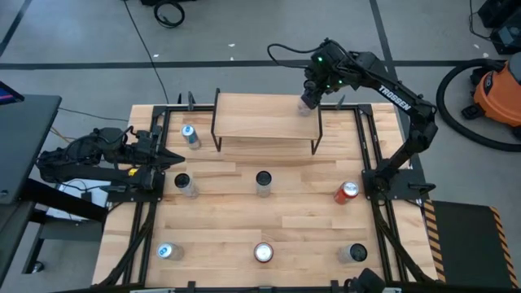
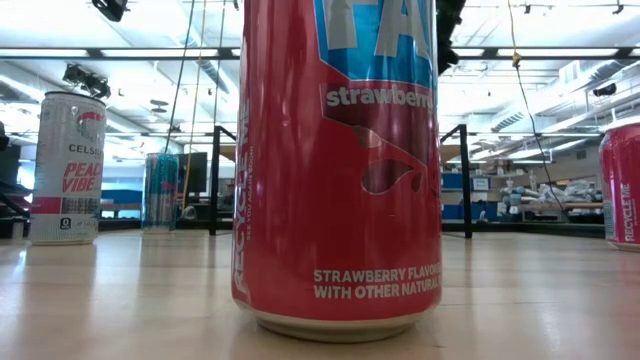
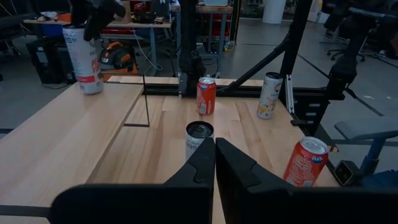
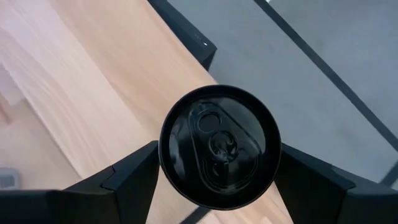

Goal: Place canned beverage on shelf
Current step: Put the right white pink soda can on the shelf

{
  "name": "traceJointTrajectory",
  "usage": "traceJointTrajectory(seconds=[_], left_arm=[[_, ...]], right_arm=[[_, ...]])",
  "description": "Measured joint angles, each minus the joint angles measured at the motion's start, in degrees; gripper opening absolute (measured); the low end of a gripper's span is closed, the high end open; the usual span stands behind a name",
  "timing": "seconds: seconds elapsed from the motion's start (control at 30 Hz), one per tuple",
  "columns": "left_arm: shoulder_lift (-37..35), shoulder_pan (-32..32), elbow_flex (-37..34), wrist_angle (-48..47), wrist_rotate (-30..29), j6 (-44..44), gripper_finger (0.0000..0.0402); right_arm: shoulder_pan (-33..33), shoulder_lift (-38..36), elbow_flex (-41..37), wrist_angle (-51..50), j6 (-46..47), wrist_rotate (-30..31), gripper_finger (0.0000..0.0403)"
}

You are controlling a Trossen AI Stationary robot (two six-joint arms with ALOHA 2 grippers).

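**Can over the shelf's far corner, release still to come**

While the left gripper (image 1: pixel 167 159) waits at the left edge of the worktop (image 1: pixel 269 224) with its jaws pressed together, the right gripper (image 1: pixel 309 99) reaches to the upper centre-right of the high view and has its jaws clamped on a white can with a black lid (image 4: pixel 217 146). From above, that can sits over the right end of the shelf (image 1: pixel 260 116), close to the board's back edge. In the left wrist view the can appears at the upper left of the frame, its base at the light wooden board; whether it fully bears on the board or is a touch above it cannot be told.

My judgement is that the placing is near its end and what remains is the set-down and release. To do that well, the can should be kept upright and lowered straight until its base rests flat. The right wrist view shows the board's edge running just under the can with floor beyond, so the margin looks slim; nudging it inward from the corner before letting go would be safer. The jaws should open evenly and lift straight up so neither finger drags the can over.

Other cans stand on the worktop below, among them a red strawberry can (image 2: pixel 338 165) filling the low view, and are not involved.
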Motion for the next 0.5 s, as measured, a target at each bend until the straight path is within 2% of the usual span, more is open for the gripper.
traceJointTrajectory(seconds=[0.3, 0.5], left_arm=[[-0.01, 0.0, 0.0, -0.02, 0.0, 0.0, 0.0016], [-0.01, 0.0, 0.0, -0.02, 0.0, -0.02, 0.0016]], right_arm=[[-0.04, 0.0, -0.01, 0.35, -0.06, 0.12, 0.03], [0.0, -0.39, -3.64, 3.47, -1.27, 0.76, 0.03]])
